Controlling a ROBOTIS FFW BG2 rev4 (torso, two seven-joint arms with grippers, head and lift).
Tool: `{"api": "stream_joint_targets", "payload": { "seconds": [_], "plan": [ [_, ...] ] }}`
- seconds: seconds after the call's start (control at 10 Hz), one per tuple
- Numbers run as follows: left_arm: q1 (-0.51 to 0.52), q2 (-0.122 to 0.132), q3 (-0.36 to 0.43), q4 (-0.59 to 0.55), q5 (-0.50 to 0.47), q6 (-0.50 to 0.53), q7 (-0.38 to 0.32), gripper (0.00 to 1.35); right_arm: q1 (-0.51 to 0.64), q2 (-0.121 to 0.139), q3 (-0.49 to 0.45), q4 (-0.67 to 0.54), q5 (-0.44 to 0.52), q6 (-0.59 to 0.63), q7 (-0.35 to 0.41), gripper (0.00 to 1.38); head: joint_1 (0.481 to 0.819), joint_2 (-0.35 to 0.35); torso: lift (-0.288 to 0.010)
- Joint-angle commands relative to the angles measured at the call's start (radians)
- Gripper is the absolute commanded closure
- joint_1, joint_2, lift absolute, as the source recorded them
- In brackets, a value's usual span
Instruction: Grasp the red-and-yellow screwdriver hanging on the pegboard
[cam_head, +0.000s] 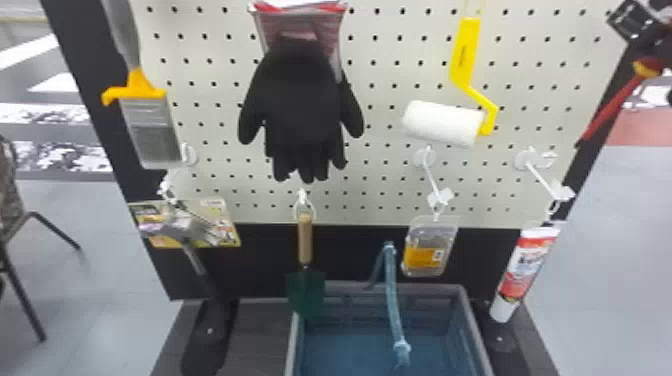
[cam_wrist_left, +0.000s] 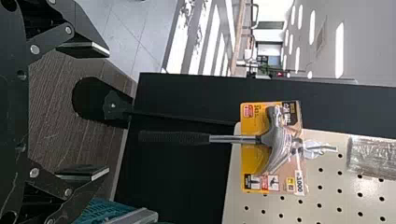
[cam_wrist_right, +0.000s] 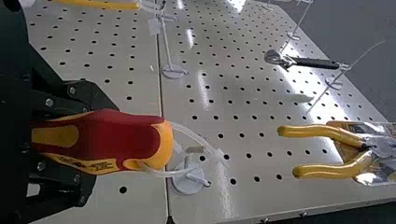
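Screwdriver hdl (cam_wrist_right: 122, 136) in R gripper (cam_head: 639, 24); nr pegbd hook (cam_wrist_right: 188, 183)

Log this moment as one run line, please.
Right gripper: closed on screwdriver | Screwdriver loop: at hook on pegboard | Left gripper: open, empty | Hammer: on pegboard, outside left gripper

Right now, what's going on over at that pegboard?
A robot is picking out a screwdriver. Its right end effector is closed around the handle of the screwdriver, while the loop at the handle's end lies by a hook; I can't tell whether it is free of it. The left end effector is open and empty, with a packaged hammer hanging beyond it.
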Motion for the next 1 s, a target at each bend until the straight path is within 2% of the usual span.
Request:
{"api": "stream_joint_targets", "payload": {
  "seconds": [0.0, 0.9],
  "plan": [
    [0.000, 0.000, 0.001, 0.000, 0.000, 0.000, 0.000, 0.40, 0.004, 0.001, -0.001, -0.003, 0.000, 0.000, -0.001, 1.27, 0.549, 0.000, -0.100],
    [-0.002, 0.000, 0.001, 0.000, -0.001, 0.000, 0.000, 0.40, 0.001, 0.004, -0.001, 0.002, -0.008, 0.000, -0.001, 1.27, 0.549, 0.000, -0.100]
  ]
}}
